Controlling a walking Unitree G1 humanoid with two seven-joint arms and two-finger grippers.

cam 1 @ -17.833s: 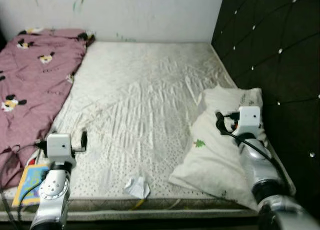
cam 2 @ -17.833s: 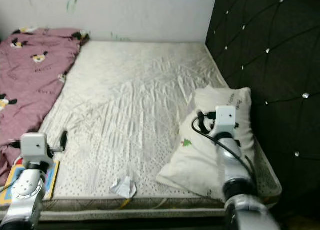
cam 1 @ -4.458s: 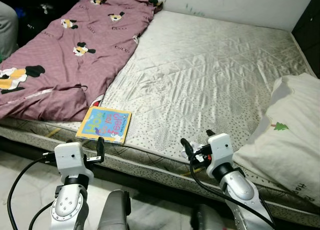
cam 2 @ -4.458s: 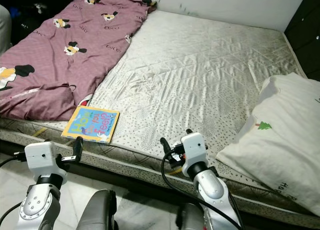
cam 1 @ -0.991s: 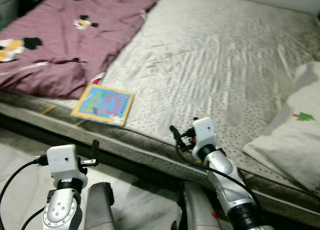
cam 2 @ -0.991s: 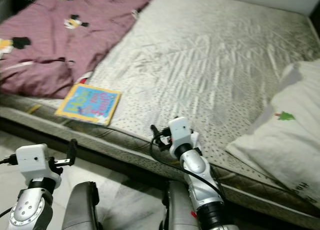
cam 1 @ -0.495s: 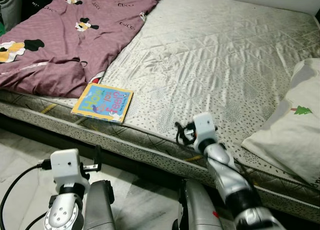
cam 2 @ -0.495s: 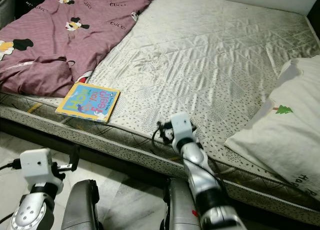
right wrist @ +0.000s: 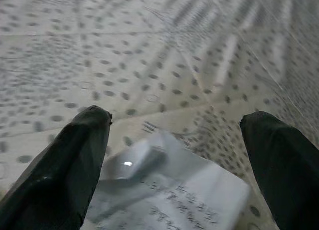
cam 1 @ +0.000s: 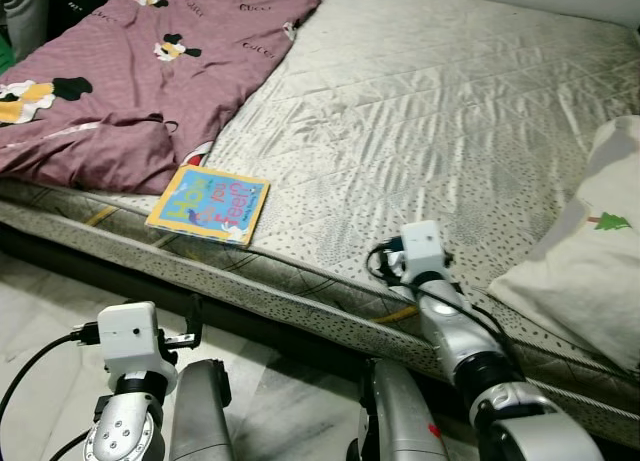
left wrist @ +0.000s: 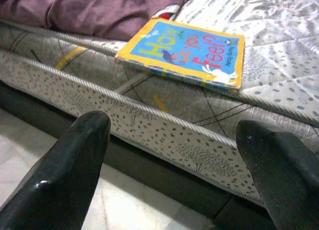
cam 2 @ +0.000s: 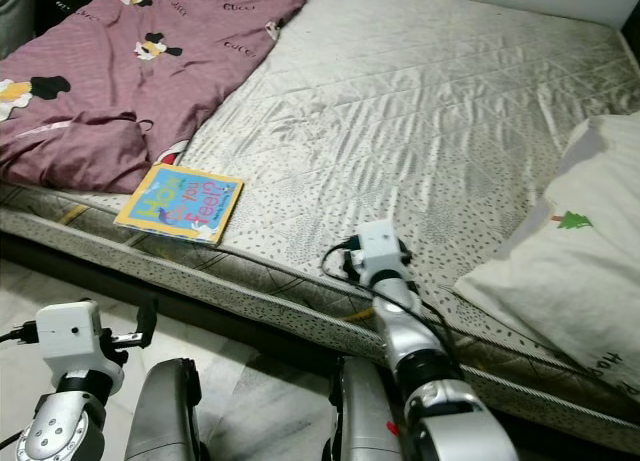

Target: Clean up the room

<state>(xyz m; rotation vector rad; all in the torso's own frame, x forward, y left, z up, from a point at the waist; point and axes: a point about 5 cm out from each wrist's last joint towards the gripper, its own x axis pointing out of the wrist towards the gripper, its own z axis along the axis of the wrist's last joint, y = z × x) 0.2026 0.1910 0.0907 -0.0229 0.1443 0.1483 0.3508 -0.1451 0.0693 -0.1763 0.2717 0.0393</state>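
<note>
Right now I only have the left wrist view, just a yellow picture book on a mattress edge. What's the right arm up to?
Observer: The right gripper is open, fingers straddling a crumpled sheet of paper on the mattress.
Operator: Is it gripping the paper?
Observer: No, the fingers stand wide on either side of it.
Operator: Anything else on the bed?
Observer: A maroon blanket with cartoon prints covers the left side, its edge just beyond the picture book.
Operator: And to the right?
Observer: A white pillow with a small green tree print lies at the right edge.
</note>
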